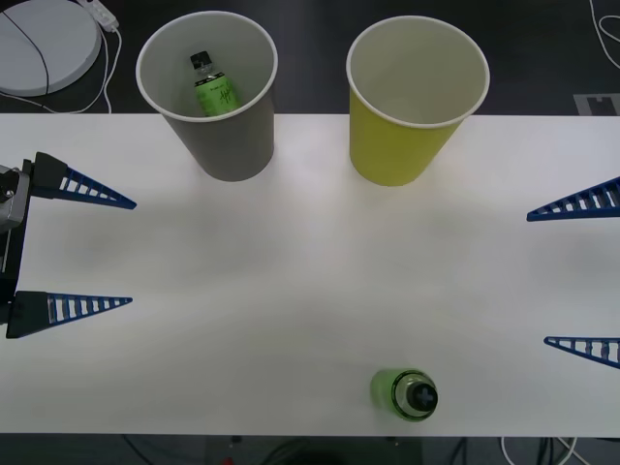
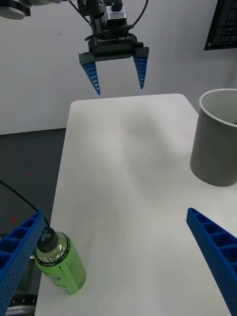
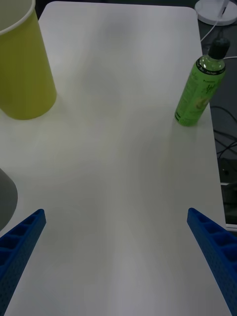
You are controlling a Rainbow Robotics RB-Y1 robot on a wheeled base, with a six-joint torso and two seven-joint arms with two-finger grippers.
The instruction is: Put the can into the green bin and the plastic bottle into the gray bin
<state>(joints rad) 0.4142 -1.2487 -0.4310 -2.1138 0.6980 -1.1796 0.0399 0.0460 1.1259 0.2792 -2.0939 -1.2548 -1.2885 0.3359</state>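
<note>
Nearest the robot, a plastic bottle (image 1: 404,393) stands upright close to the table's (image 1: 291,291) front edge, a little right of centre. Its long axis runs straight up, black cap on top, so from above you look down on the cap ringed by green. The left wrist view shows the bottle (image 3: 201,88) standing near the table edge, its green label facing the camera; in the right wrist view it (image 2: 60,267) sits just beside one blue finger.

Further back, the two grippers hover over the sides of the table, well apart from the bottle. The left gripper (image 1: 82,249) hangs at the left edge with its fingers spread wide and nothing between them. The right gripper (image 1: 578,276) hangs at the right edge, likewise spread wide and empty.

At the far edge stand the two bins, both upright with mouths open to the ceiling. The gray bin (image 1: 225,136) is on the left, and a second green-labelled bottle (image 1: 210,87) lies inside it, leaning, with its cap toward the far wall. The green bin (image 1: 402,145) stands just to its right.
</note>
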